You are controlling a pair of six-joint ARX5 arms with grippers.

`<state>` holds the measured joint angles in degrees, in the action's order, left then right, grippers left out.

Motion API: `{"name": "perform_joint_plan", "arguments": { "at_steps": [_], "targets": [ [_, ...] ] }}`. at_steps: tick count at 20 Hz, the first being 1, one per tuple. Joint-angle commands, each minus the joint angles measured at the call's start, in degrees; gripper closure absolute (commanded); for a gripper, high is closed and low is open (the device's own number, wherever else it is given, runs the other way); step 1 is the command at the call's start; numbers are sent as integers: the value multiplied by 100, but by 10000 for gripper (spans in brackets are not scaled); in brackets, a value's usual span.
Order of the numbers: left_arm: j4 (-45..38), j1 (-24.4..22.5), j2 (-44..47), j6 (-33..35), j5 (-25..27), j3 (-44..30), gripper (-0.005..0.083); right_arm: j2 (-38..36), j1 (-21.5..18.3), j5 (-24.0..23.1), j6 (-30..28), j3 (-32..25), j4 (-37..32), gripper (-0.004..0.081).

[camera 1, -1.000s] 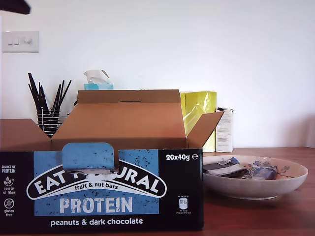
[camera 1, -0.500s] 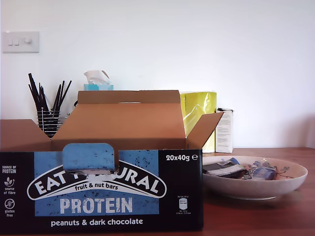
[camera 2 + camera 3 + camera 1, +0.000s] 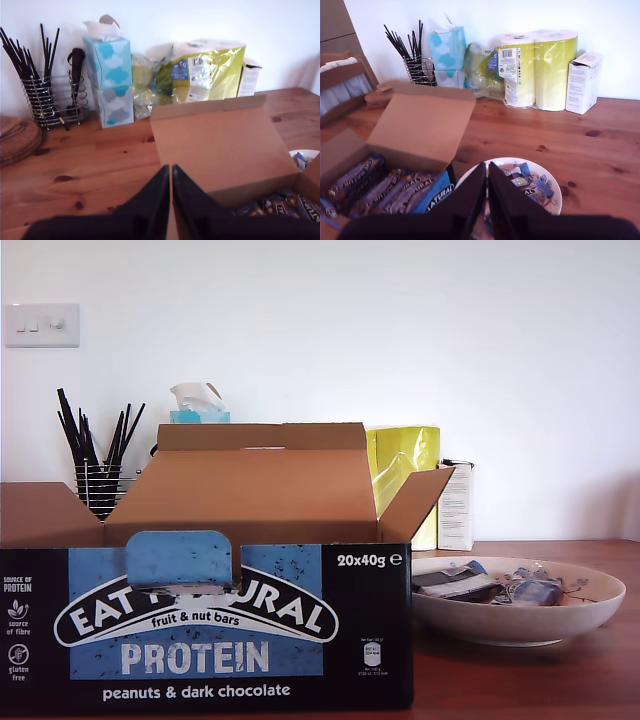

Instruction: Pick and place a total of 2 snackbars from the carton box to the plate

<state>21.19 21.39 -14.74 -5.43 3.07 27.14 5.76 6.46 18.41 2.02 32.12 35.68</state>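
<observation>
The carton box (image 3: 200,630) stands open at the exterior view's left, its flaps up. To its right, the plate (image 3: 520,620) holds several snackbars, dark and blue ones among them. Neither arm shows in the exterior view. My first gripper (image 3: 170,167) is shut and empty, high above the box (image 3: 220,145), with several snackbars (image 3: 277,205) packed inside. My second gripper (image 3: 487,164) is shut and empty above the plate (image 3: 556,196) near the box's corner. Bars (image 3: 527,186) lie in the plate, and more bars (image 3: 385,187) fill the box.
Along the wall behind stand a wire holder of black straws (image 3: 95,455), a tissue box (image 3: 200,405), a yellow pack of paper rolls (image 3: 405,465) and a small white carton (image 3: 455,505). Woven mats (image 3: 15,140) and a chair (image 3: 340,85) lie beyond the box.
A dark piece of an arm at the exterior view's top left corner one second ago has gone out of that view. Box, plate and bars have not moved.
</observation>
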Motion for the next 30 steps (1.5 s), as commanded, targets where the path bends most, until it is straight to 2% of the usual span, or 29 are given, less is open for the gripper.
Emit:
{"name": "perform_joint_plan", "arguments": {
  "at_steps": [1, 2, 4, 6, 7, 10, 14, 19, 22, 24, 30],
  "targets": [
    [-4, 13, 11, -26, 4, -68, 793, 28, 26, -291, 404, -94, -369, 783],
    [-92, 2, 11, -28, 61, -68, 793, 74, 26, -546, 409, -96, -638, 783],
    [-472, -15, -24, -35, 503, -70, 792, 125, 22, -1196, 221, -138, -1158, 783],
    [-946, -74, -101, -33, 883, -144, 793, 160, 22, -1762, 26, -278, -1403, 783],
    [-1169, -138, -109, 7, 955, -258, 793, 157, 20, -1967, -157, -369, -1499, 783],
    [-1510, -485, -101, 101, 966, -612, 793, 144, -2, -2253, -87, -527, -1921, 783],
    [-1773, -1207, -94, 94, 581, -811, 793, 129, -17, -2332, 107, -1027, -2575, 783],
    [-2109, -1985, -26, 94, -74, -1217, 792, -236, -15, -2328, 50, -1480, -2774, 783],
    [-2105, -2135, 345, 94, -157, -1552, 792, -560, -15, -2253, 44, -1779, -2745, 783],
    [-2002, -2138, 643, 144, -155, -1727, 792, -560, -9, -2131, -48, -1921, -2715, 783],
    [-1502, -2144, 1545, 479, -136, -2413, 792, -560, 0, -2173, -101, -2444, -2750, 783]
  ]
}}
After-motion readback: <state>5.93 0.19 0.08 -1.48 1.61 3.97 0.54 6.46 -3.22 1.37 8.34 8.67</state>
